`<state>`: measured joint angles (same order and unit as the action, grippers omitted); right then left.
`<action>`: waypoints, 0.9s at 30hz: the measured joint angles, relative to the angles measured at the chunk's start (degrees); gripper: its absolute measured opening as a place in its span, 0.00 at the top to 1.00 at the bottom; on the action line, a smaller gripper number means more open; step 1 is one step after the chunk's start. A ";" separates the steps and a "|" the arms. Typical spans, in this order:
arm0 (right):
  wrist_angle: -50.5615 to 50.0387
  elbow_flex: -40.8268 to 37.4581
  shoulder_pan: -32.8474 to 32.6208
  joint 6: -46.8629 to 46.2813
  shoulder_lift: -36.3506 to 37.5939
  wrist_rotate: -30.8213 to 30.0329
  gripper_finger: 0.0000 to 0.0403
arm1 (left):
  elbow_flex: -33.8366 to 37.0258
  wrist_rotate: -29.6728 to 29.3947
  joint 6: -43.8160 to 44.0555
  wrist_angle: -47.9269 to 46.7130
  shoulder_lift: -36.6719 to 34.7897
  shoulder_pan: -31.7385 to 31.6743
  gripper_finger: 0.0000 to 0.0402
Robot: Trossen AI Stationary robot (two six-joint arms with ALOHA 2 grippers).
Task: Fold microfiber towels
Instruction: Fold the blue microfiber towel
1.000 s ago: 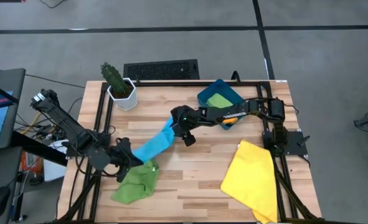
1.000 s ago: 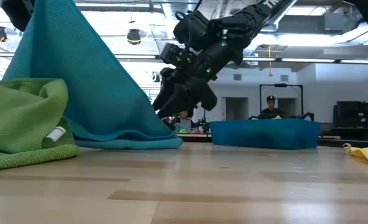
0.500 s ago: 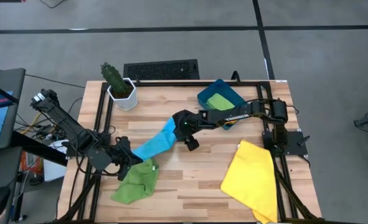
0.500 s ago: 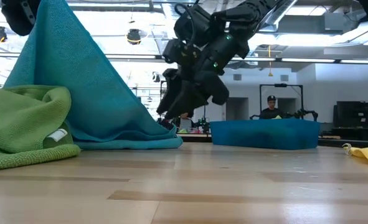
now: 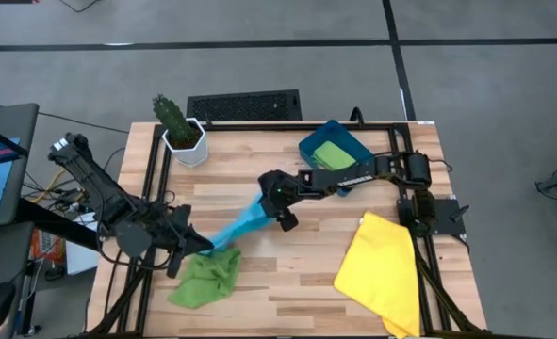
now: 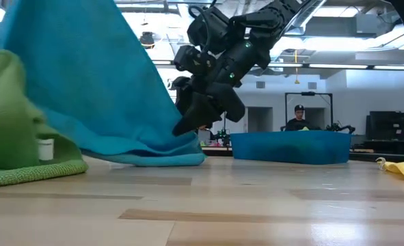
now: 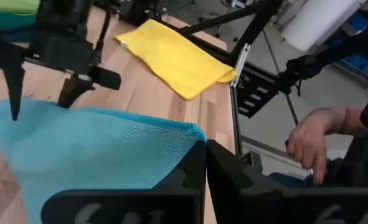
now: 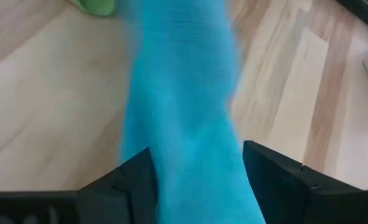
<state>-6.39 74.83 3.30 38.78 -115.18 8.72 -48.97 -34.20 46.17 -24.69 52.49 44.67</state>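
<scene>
High view | green towel (image 5: 205,279) bunched at desk (image 5: 287,282) 7 o'clock | left end effector (image 5: 203,247) clamped on light blue towel (image 5: 240,224) corner | right end effector (image 5: 269,200) at center, fingers spread astride towel's far end | yellow towel (image 5: 382,268) at 4 o'clock | bin (image 5: 333,151) at 1 o'clock

blue towel (image 7: 90,146): soft cloth, fine knitted weave with a nubbly, matt pile
green towel (image 6: 14,137): thick fuzzy cloth, matt, with a small white sewn-in tag
yellow towel (image 5: 382,268): matt cloth, smooth-looking, with a stitched hem
table (image 5: 287,273): pale wood planks, smooth, with a slight sheen in the low view
table frame (image 5: 155,165): black metal bars, matt
bin (image 6: 290,147): dark teal plastic, smooth, dull
plant pot (image 5: 186,143): white, smooth, faceted
arms (image 5: 353,174): dark plastic and metal casing, mostly matt
</scene>
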 joint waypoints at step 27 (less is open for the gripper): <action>-18.20 -0.04 1.72 -1.30 17.92 -27.69 0.97 | 0.00 -16.32 -14.69 -13.61 -3.42 -9.21 1.00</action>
<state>-24.59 74.78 5.02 37.48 -97.25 -18.97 -48.97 -50.52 31.49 -38.30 49.07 35.46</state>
